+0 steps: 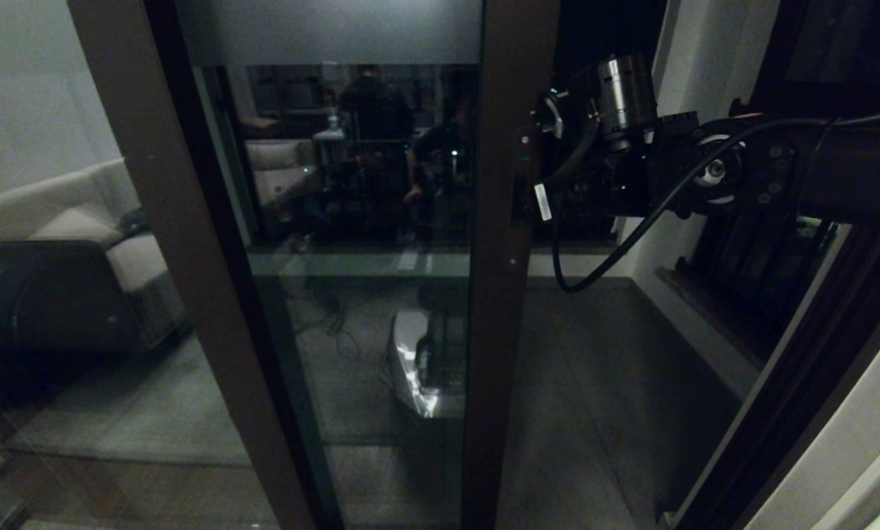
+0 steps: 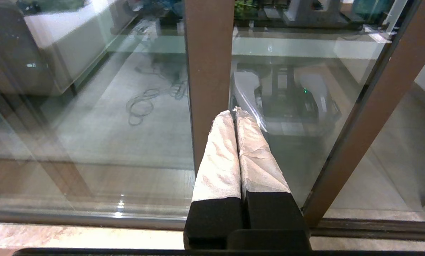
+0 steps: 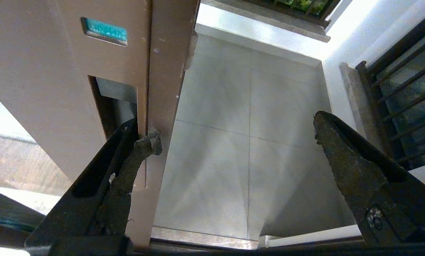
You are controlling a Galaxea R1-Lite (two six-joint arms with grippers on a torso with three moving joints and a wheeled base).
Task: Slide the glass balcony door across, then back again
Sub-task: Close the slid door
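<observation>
The glass balcony door (image 1: 366, 221) fills the middle of the head view, with a frosted band (image 1: 329, 29) across its top and a dark brown stile (image 1: 495, 309) on its right. It stands partly slid aside, and bare balcony floor shows to the right of the stile. My right arm (image 1: 631, 154) reaches in from the right to that stile. My right gripper (image 3: 233, 138) is open. One fingertip (image 3: 149, 142) hooks the stile edge at the recessed handle (image 3: 114, 103), and the other finger (image 3: 331, 142) hangs free over the floor. My left gripper (image 2: 235, 113) is shut on nothing, close to the glass.
A handle-less brown-framed panel (image 1: 189, 280) at the left shows a sofa (image 1: 64, 235). A black-framed window (image 1: 771, 243) lines the right wall. Grey balcony tiles (image 1: 594, 383) lie beyond the opening. The floor track (image 2: 358, 225) runs along the bottom. My own base is reflected in the glass (image 1: 421, 368).
</observation>
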